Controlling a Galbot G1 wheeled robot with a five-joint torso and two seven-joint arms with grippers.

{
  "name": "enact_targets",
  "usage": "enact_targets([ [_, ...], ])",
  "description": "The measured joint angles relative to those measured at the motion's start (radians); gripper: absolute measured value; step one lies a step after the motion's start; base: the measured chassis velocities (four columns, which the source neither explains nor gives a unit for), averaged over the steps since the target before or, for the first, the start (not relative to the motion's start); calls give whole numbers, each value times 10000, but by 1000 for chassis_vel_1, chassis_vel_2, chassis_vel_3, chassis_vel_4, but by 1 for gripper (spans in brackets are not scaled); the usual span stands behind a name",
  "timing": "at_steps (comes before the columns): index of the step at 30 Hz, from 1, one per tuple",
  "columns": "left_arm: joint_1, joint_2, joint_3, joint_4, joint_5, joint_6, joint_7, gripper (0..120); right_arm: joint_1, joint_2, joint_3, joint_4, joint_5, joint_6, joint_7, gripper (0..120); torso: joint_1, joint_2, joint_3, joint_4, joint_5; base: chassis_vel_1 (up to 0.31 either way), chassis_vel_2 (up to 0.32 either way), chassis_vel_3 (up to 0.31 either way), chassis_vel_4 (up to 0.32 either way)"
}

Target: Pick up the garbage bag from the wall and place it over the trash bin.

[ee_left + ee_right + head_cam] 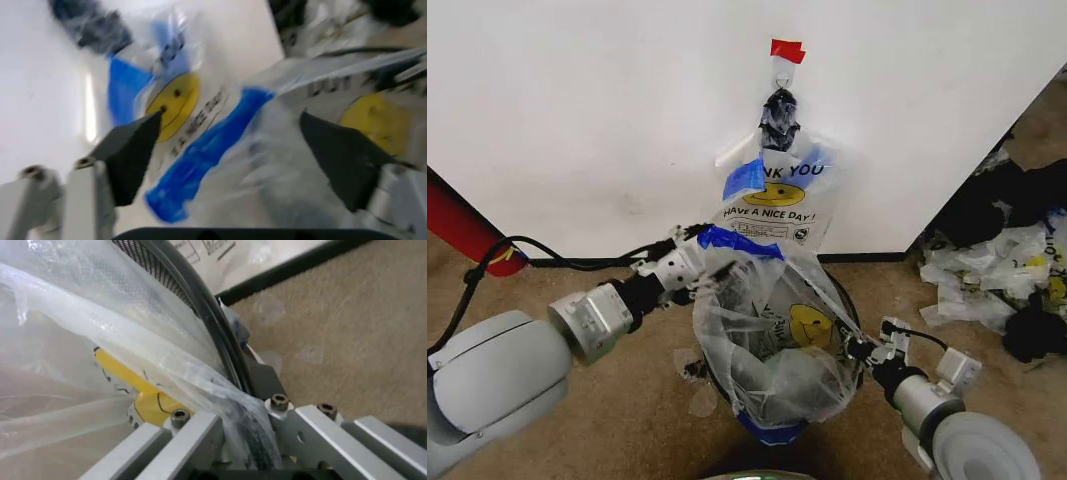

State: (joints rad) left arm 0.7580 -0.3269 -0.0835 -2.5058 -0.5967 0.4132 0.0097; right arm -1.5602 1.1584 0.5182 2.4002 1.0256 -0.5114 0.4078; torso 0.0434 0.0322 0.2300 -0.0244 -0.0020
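The thin garbage bag (777, 340) could tear or slip off the trash bin (852, 312) rim if either arm tugs sideways. The left gripper (695, 272) stands spread wide, bag film just ahead of its fingers. The right gripper (867, 350) pinches the bag against the rim, at the bin's opposite side.

Tan carpet floor (577, 420) – trash bin (852, 310) stands on it near the wall's black baseboard (867, 257). Pile of crumpled plastic bags (987, 270) on the right, w/ black wads – red cylinder (462, 228) on the left.
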Motion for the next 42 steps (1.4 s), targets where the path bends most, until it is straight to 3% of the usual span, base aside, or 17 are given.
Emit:
enact_targets([
  [3, -374, -120, 333, 0, -34, -124, 131, 92, -24, -5, -48, 29, -404, 61, -128, 0, 0, 0, 0, 0, -1, 0, 0, 0, 0],
  [5, -1428, -458, 1216, 10, -63, -136, 241, 99, -96, -1, -93, 98, -939, 128, -368, 0, 0, 0, 0, -3, -3, 0, 0, 0, 0],
  [9, -2349, -805, 1928, 141, -77, -2, 272, 100, -136, -1, -121, 116, -1299, 182, -580, 0, 0, 0, 0, -2, 2, 0, 0, 0, 0],
  [10, -3220, -1121, 2626, 349, -91, 169, 271, 100, -168, -6, -144, 120, -1588, 234, -724, 0, 0, 0, 0, -4, -3, 0, 0, 0, 0],
  [13, -4245, -1445, 3694, 747, -100, 490, 292, 97, -190, -33, -162, 149, -1811, 260, -818, 0, 1, 0, 1, -8, 0, 0, 0, 0, 0],
  [22, -4075, -1389, 3739, 898, -432, 1341, 491, 90, -141, -97, -185, 122, -2049, 289, -868, 0, 1, 0, 0, 1, -4, 0, 0, 0, 0],
  [23, -4068, -1457, 3759, 1064, -411, 1484, 441, 79, -104, -97, -263, 108, -2207, 310, -913, 0, 1, 0, 0, -4, 0, 0, 0, 0, 0],
  [27, -4046, -1488, 3821, 1241, -396, 1539, 412, 60, -114, -120, -300, 105, -2327, 322, -960, 0, 1, 0, 1, -1, -2, 0, 0, 0, 0],
  [30, -4068, -1528, 3928, 1296, -384, 1570, 383, 53, -114, -126, -321, 114, -2364, 324, -972, 0, 1, 0, 0, -2, -2, 0, 0, 0, 0],
  [34, -4145, -1647, 4240, 1470, -220, 1620, 357, 35, -119, -128, -353, 152, -2432, 331, -998, 0, 1, 0, 0, -3, -2, 0, 0, 0, 0],
  [36, -4142, -1654, 4263, 1494, -193, 1625, 360, 34, -123, -128, -354, 156, -2434, 333, -1001, 0, 1, 0, 0, -3, -2, 0, 0, 0, 0],
  [42, -4101, -1662, 4280, 1561, -95, 1633, 324, 7, -124, -139, -354, 161, -2436, 336, -1008, 0, 1, 0, 0, -3, -2, 0, 0, 0, 0],
])
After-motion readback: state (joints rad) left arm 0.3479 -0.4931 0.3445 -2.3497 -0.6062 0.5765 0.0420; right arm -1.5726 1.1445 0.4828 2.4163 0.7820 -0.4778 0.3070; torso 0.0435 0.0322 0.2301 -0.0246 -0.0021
